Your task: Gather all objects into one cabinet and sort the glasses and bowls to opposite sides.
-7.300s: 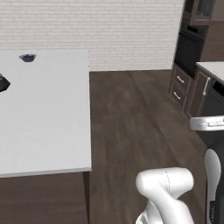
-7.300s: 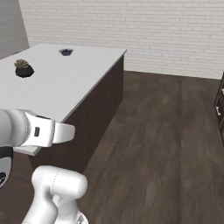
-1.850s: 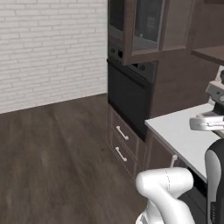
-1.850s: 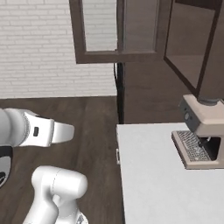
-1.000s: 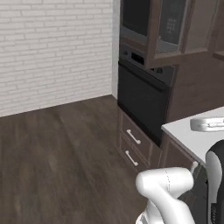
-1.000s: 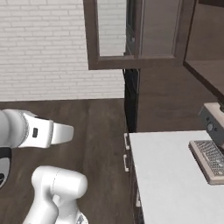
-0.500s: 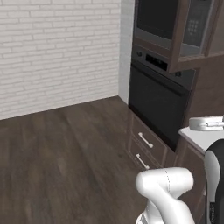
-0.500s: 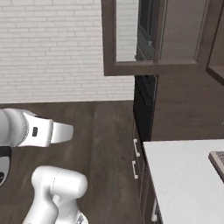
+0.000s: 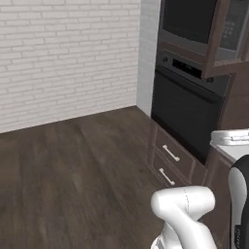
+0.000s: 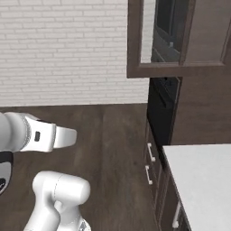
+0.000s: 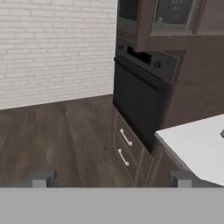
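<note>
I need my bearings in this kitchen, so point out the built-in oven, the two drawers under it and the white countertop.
built-in oven (image 9: 187, 114), left base view, on its dark glass door.
drawers (image 11: 125, 138), hand view, on the upper drawer's handle.
white countertop (image 10: 203, 176), right base view, on its bare top.

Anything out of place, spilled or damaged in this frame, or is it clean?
One thing stands out: a framed cabinet door above the wall oven stands swung open, over the dark wood floor. Nothing looks spilled or broken; the two drawers under the oven are shut and the white countertop looks tidy. The gripper is open, holding nothing.
</note>
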